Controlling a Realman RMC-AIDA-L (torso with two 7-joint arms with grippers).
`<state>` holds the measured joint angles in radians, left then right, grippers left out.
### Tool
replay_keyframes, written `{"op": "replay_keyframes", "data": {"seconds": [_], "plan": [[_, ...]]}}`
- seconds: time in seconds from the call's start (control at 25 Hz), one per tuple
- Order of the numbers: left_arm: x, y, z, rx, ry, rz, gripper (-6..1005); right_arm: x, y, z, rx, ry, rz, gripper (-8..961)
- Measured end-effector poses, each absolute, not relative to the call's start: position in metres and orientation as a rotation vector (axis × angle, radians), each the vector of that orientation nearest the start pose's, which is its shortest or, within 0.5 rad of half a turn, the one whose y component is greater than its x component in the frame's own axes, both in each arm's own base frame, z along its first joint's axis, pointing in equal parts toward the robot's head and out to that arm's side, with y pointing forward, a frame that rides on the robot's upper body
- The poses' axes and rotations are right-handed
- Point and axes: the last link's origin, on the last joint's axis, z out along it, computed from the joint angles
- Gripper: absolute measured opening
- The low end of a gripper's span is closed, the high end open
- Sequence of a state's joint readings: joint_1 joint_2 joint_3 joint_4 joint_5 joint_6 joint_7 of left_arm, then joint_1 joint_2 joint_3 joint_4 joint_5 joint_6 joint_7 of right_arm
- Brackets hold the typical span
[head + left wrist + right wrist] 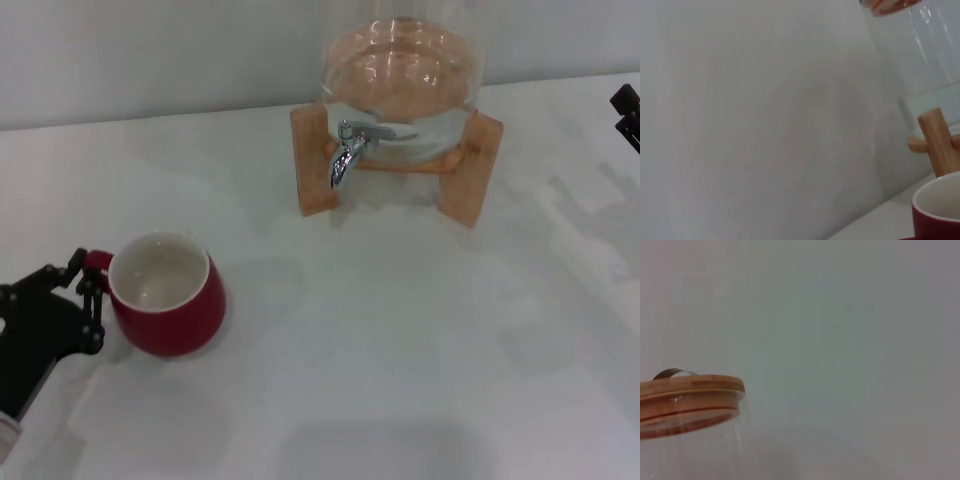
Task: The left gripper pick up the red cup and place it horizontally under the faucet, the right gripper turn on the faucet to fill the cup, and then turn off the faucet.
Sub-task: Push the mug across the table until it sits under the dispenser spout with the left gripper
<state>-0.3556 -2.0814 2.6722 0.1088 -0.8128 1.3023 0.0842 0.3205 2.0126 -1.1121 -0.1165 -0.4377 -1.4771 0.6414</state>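
Two hands are seen in the head view. At eight o'clock, the left hand (88, 285) is closed on the handle of the red cup (165, 295), which is held upright just above the white surface (400, 350). At twelve o'clock, the faucet (350, 150) is fixed to the glass jar (400, 85) on its wooden stand (312, 160). At three o'clock, only a tip of the right hand (627, 115) is shown; its state cannot be told.
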Motion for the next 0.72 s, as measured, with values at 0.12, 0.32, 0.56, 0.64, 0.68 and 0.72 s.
{"op": "replay_keyframes", "data": {"seconds": [0.12, 0.32, 0.56, 0.64, 0.68, 0.72], "plan": [[-0.319, 0.283, -0.053, -1.968, -0.154, -0.567, 96, 0.35, 0.292, 0.056, -1.543, 0.578, 1.066, 828], [-0.312, 0.298, -0.049, -1.975, -0.182, -0.616, 96, 0.35, 0.292, 0.057, -1.541, 0.592, 1.083, 828], [-0.305, 0.316, -0.047, -1.997, -0.207, -0.628, 96, 0.349, 0.292, 0.057, -1.54, 0.596, 1.093, 828], [-0.301, 0.323, -0.048, -2.008, -0.208, -0.623, 95, 0.349, 0.292, 0.057, -1.541, 0.595, 1.098, 828], [-0.3, 0.325, -0.049, -2.012, -0.21, -0.623, 95, 0.349, 0.291, 0.058, -1.541, 0.592, 1.101, 828], [-0.298, 0.328, -0.049, -2.016, -0.21, -0.626, 95, 0.348, 0.291, 0.058, -1.541, 0.59, 1.103, 828]]}}
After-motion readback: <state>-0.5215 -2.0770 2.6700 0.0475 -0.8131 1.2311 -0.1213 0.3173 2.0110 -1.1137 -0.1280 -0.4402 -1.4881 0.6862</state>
